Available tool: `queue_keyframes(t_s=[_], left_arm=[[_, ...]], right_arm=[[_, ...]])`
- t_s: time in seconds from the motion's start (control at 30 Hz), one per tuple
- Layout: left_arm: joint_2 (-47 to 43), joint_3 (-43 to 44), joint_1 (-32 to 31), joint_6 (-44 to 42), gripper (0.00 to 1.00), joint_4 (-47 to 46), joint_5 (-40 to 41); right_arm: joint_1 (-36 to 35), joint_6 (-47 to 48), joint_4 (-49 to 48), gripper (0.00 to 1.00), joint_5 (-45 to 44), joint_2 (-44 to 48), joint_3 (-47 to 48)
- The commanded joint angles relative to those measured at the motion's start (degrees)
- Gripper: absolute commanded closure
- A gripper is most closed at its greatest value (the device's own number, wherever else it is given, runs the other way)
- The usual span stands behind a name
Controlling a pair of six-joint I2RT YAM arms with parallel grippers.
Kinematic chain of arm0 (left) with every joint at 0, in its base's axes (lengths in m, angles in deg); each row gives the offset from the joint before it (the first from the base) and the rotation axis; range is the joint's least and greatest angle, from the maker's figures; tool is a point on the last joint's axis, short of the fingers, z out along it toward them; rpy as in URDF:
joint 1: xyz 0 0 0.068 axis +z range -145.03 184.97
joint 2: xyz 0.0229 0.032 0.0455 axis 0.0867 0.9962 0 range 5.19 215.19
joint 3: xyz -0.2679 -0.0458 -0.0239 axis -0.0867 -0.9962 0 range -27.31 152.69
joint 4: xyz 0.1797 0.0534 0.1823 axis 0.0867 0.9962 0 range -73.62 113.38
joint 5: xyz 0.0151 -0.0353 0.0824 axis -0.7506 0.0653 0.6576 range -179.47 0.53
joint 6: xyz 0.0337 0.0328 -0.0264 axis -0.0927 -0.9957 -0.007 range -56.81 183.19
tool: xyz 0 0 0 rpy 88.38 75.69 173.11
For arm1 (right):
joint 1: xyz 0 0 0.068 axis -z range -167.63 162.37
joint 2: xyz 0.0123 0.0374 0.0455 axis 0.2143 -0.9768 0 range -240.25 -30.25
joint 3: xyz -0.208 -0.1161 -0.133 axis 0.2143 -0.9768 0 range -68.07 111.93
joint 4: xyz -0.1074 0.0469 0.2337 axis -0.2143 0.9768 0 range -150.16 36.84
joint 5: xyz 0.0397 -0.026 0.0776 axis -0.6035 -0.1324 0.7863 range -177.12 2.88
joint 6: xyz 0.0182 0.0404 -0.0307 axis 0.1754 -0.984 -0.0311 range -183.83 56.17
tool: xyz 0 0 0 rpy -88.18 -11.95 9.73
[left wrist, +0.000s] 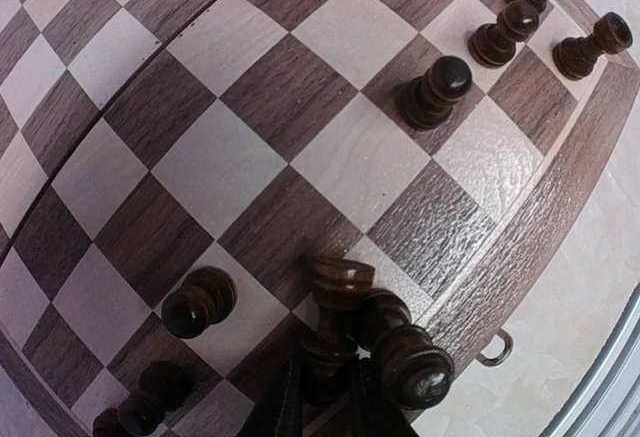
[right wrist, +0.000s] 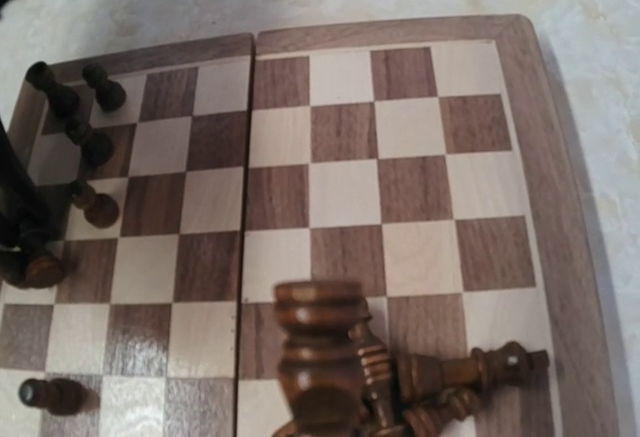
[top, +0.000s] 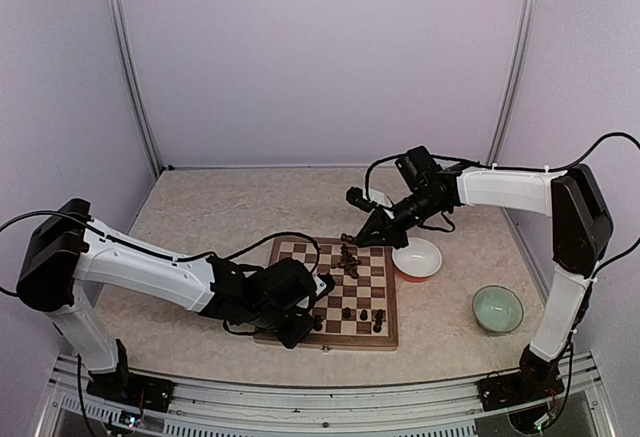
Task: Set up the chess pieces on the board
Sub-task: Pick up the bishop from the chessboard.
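Clenching left fingers [left wrist: 283, 412] on a dark piece [left wrist: 335, 302] at the board's [left wrist: 300, 87] bottom centre; clamping right fingers [top: 358, 235] on a blurred piece [right wrist: 318, 347] beside a toppled pile [right wrist: 460, 377].

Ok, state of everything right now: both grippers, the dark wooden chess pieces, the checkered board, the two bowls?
Left gripper: flanking an upright dark piece, grip unclear.
Right gripper: shut on a dark rook-like piece.
Square checkered wooden board: open flat.
Heap of dark pieces at far edge: toppled.
Near-row pieces: upright.
White round bowl: empty.
Pale green round bowl: empty.
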Motion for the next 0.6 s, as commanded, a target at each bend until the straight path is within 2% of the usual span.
queue_keyframes(t_s=[0.0, 0.17, 0.57], left_arm=[[1.1, 1.2, 0.6, -1.6, 0.84, 0.6, -1.7], [0.6, 2.0, 0.7, -2.5, 0.93, 1.5, -1.2], [-2.5, 4.8, 1.6, -4.6, 0.97, 5.3, 1.2]], right_arm=[[0.6, 0.6, -0.3, 0.95, -0.3, 0.9, -0.4], [0.6, 0.7, -0.4, 0.95, -0.6, 0.9, -0.5], [0.6, 0.8, -0.4, 0.95, -1.0, 1.3, -0.4]])
